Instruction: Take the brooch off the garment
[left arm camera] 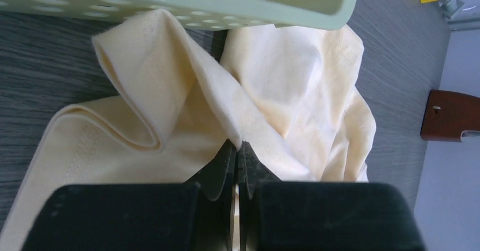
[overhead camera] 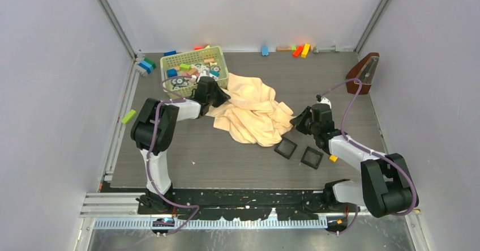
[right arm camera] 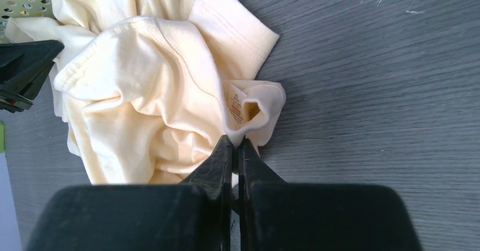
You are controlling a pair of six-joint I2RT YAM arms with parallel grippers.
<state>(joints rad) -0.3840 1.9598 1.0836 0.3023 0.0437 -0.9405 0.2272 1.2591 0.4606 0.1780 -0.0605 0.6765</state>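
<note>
A cream-yellow garment [overhead camera: 252,112] lies crumpled in the middle of the table. My left gripper [overhead camera: 218,99] sits at its left edge beside the basket, shut on a raised fold of the cloth [left arm camera: 226,120]. My right gripper [overhead camera: 299,122] is at the garment's right edge, shut on a hem fold next to the care label [right arm camera: 236,106]. In the right wrist view the garment [right arm camera: 147,98] bunches to the left of the fingers, and the left gripper's black tips [right arm camera: 22,64] show at the far left. The brooch is hidden in every view.
A pale green perforated basket [overhead camera: 168,64] of small toys stands just behind the left gripper, its rim [left arm camera: 271,10] overhanging the cloth. Two black square trays [overhead camera: 286,147] [overhead camera: 311,157] lie in front of the garment. A brown metronome [overhead camera: 364,72] stands at the back right, with loose blocks [overhead camera: 301,50] along the back edge.
</note>
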